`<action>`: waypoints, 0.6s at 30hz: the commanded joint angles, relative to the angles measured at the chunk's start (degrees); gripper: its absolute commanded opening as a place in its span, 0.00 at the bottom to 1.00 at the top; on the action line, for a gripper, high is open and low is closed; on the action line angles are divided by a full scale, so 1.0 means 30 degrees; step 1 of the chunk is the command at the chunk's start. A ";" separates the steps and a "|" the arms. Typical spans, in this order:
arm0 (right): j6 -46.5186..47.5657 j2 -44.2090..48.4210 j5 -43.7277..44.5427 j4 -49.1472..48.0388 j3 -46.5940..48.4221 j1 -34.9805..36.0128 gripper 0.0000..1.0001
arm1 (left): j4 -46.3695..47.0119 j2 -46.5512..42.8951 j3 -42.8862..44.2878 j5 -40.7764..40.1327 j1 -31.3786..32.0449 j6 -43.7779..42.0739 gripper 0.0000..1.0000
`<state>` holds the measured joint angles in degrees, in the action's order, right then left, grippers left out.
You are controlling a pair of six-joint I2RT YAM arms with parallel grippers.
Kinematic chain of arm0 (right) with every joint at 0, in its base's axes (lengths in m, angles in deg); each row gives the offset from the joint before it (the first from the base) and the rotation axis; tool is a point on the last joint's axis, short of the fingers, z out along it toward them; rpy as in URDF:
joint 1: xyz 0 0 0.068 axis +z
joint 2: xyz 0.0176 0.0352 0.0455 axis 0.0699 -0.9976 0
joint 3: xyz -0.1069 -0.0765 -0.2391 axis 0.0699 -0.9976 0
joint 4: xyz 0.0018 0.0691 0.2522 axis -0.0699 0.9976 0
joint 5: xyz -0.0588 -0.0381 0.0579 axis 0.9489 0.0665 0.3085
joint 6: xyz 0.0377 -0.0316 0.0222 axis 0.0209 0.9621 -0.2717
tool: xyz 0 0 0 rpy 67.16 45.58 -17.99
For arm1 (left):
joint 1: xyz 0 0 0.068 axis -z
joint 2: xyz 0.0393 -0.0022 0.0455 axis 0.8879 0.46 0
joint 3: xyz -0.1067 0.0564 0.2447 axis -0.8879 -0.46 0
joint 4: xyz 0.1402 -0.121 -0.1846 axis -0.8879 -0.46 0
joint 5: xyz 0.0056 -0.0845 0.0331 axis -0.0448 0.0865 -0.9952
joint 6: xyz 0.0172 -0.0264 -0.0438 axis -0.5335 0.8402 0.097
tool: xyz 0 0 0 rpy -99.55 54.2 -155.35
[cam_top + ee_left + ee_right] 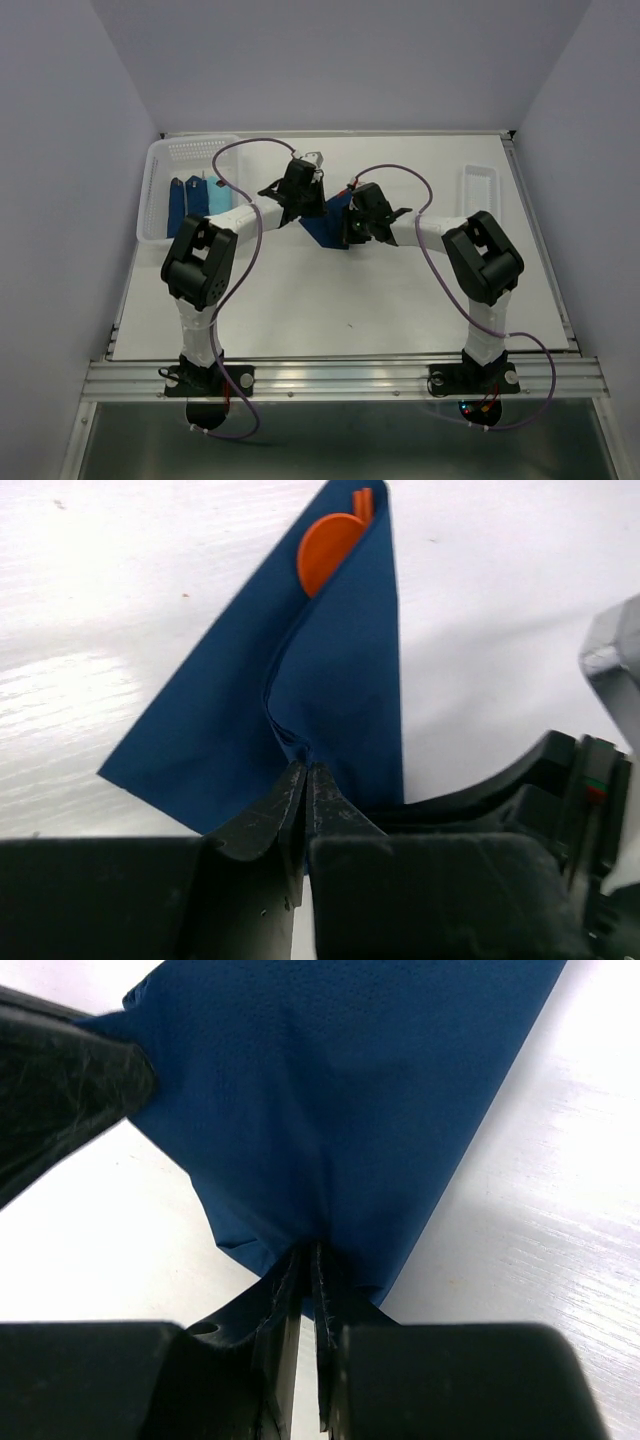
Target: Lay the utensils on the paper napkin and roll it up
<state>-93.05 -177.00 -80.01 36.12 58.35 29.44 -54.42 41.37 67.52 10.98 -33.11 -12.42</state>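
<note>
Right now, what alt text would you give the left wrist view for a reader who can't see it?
The left end effector pinches the near edge of a dark navy paper napkin, holding it up off a white table. The napkin is folded over orange utensils, whose tips peek out at its far end.

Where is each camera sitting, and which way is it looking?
Top external: high behind the robot, looking down at the table; left arm and right arm show.
Left wrist: on the left arm, looking past left fingers pinching the paper napkin, orange utensils inside.
Right wrist: on the right arm, looking past right fingers pinching it.
All share the napkin.
</note>
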 commanded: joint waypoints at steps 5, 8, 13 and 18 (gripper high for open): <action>0.0316 0.0157 0.0944 0.2176 -0.0894 0.0129 0.15 | 0.2875 -0.0495 -0.0254 0.2313 -0.0252 0.1105 0.00; 0.0374 0.0245 0.0915 0.2206 -0.0836 0.0129 0.15 | 0.2440 -0.0229 0.0185 0.1442 -0.0223 0.1282 0.17; 0.0404 0.0275 0.0915 0.2265 -0.0836 0.0129 0.15 | 0.2085 -0.0637 0.0099 -0.0378 -0.0223 0.1137 0.54; 0.0433 0.0274 0.0915 0.2265 -0.0865 0.0129 0.15 | 0.2202 -0.1078 -0.0136 -0.1026 -0.0223 0.1049 0.56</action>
<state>-93.18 -176.28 -79.58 36.93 57.84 29.44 -50.25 41.22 66.69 10.76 -33.51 -8.82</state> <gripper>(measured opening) 0.146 0.557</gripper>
